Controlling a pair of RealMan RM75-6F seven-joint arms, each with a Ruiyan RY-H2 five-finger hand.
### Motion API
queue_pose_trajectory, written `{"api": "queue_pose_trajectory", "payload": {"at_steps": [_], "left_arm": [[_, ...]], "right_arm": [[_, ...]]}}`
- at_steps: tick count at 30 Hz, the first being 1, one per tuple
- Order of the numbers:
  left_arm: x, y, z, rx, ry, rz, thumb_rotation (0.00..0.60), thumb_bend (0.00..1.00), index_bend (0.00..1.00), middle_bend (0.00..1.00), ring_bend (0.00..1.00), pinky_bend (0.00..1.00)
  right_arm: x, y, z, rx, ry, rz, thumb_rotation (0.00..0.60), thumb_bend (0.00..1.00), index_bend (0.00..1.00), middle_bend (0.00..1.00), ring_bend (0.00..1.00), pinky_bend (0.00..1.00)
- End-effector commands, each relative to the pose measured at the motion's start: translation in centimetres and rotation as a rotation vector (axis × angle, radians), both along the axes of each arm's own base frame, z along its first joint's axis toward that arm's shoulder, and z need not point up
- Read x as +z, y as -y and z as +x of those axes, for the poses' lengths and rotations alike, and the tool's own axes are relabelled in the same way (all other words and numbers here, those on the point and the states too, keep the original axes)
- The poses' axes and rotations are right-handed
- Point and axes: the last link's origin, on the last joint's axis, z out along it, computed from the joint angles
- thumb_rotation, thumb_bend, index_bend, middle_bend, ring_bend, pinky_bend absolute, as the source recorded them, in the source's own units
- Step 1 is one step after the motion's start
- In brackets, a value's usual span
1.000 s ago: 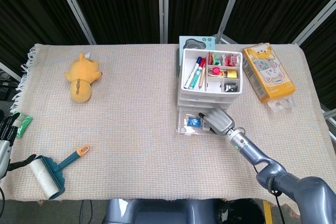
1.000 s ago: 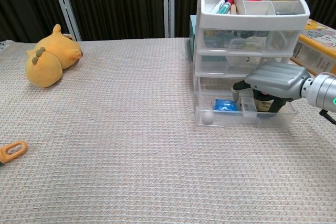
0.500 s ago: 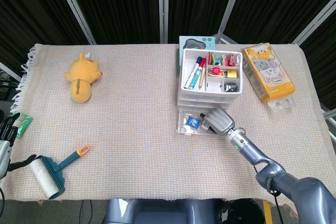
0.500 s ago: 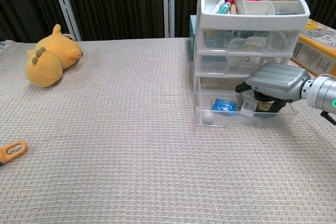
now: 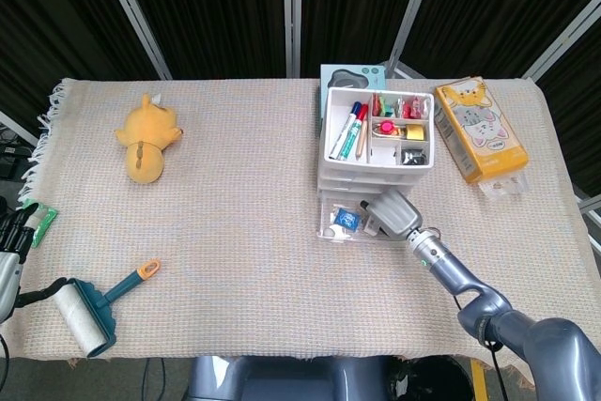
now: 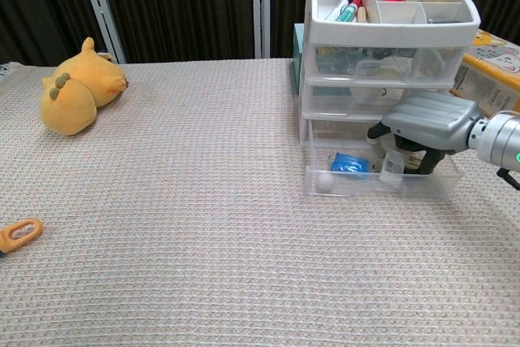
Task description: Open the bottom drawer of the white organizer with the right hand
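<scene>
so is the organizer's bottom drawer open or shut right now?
Partly open: the bottom drawer juts forward of the drawers above, right hand over it.
</scene>
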Motion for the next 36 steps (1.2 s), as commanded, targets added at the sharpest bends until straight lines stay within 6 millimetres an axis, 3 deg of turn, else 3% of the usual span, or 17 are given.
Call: {"api": "queue_pose_trajectory", "payload": {"at_steps": [1,36], "left_arm": [[0.0,0.0,0.0,0.0,0.002,0.0,0.6,0.08,0.0,0.0,0.0,0.0],[0.4,0.5,0.1,-0.021,0.017,0.007,0.6,0.08,0.0,0.0,0.0,0.0]], "right_arm": [[-0.2,-0.2,0.1,0.004,0.013,0.007,0.6,0.0,0.62,0.97,0.96,0.7],[1.8,-2.1,3.1,0.083,0.084,-0.026,0.6,0.0,0.63,0.97,0.96,0.7]]}}
